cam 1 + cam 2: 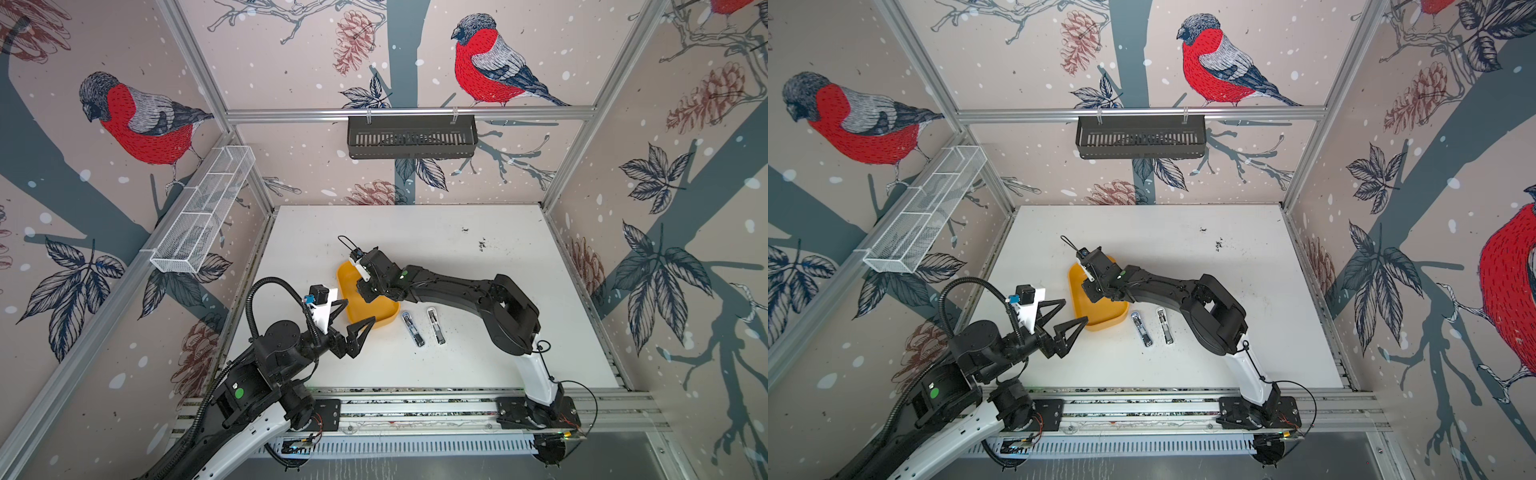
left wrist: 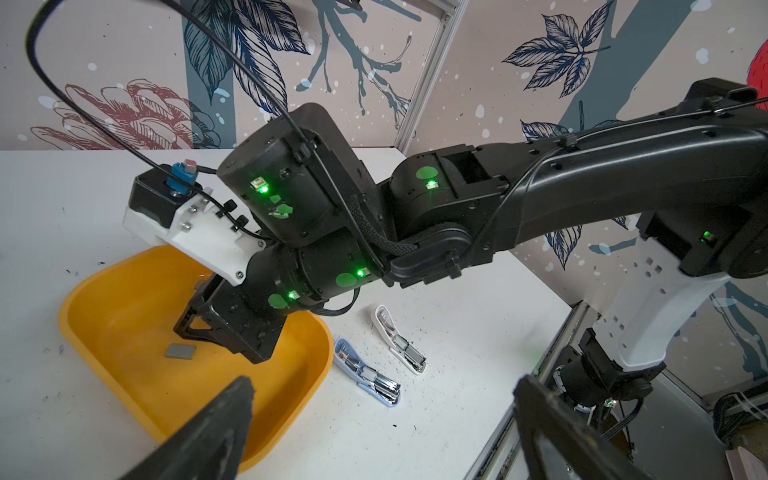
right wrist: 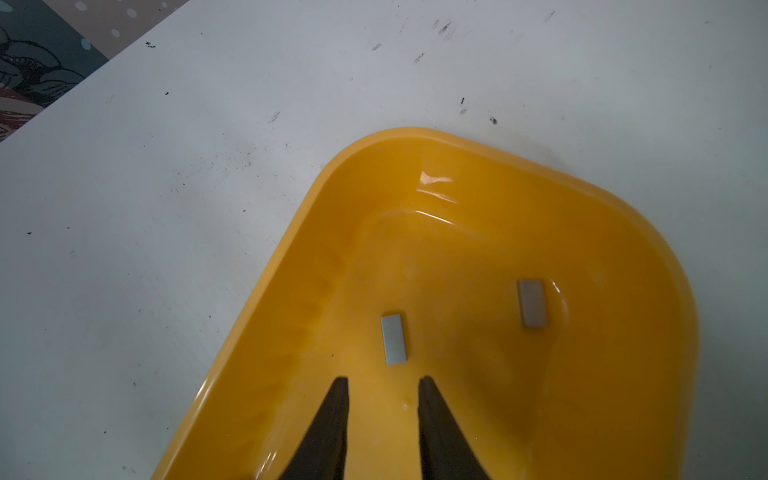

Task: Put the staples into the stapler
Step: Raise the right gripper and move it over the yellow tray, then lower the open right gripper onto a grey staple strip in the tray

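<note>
The right gripper [image 3: 383, 380] hangs over the tray [image 3: 415, 132], jaws partly apart and empty, just short of the nearer of two staples [image 3: 393, 339] lying flat on its floor. So thin and flat a strip may skid on the slick plastic or tip out of the pinch, and pressing down may shove the tray. The left gripper [image 1: 360, 309], wide open and empty, stands by the tray's rim; the staplers [image 1: 412, 329] lie open beside the tray.

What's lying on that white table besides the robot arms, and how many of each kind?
Staple strips, in the tray: 2
Small staplers: 2
Yellow tray: 1
Total: 5
</note>
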Robot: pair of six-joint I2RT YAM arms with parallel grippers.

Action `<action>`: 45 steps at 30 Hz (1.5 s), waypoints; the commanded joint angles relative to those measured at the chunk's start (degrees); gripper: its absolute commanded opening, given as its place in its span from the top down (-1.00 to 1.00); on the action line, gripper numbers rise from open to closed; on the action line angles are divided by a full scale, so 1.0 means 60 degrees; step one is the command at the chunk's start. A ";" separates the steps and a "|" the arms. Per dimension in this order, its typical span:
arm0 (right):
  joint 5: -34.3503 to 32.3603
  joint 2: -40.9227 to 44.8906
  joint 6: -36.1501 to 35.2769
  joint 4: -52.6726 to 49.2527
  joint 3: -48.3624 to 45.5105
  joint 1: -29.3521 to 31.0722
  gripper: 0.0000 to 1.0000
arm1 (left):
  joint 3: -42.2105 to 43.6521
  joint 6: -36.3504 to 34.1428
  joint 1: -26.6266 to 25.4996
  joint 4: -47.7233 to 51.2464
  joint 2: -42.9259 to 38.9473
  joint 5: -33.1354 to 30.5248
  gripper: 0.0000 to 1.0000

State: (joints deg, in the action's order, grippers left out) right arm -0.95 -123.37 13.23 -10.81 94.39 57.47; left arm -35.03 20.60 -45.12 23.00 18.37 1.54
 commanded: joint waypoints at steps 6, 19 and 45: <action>-0.0115 -0.0600 0.0034 -0.0540 0.0785 0.0024 0.38 | 0.0008 0.0043 0.0036 -0.0288 -0.0001 0.0102 -0.94; -0.0294 -0.1568 0.0042 -0.1336 0.2056 0.0035 0.43 | 0.0021 0.0050 0.0035 -0.0315 -0.0066 0.0168 -0.94; -0.0358 -0.2403 -0.0069 -0.1946 0.2880 0.0032 0.45 | 0.0041 0.0013 0.0043 -0.0345 -0.0051 0.0238 -0.94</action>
State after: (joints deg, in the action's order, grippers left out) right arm -2.22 -137.47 13.30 -21.12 111.02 57.63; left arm -34.83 20.60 -45.06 22.98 18.00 2.22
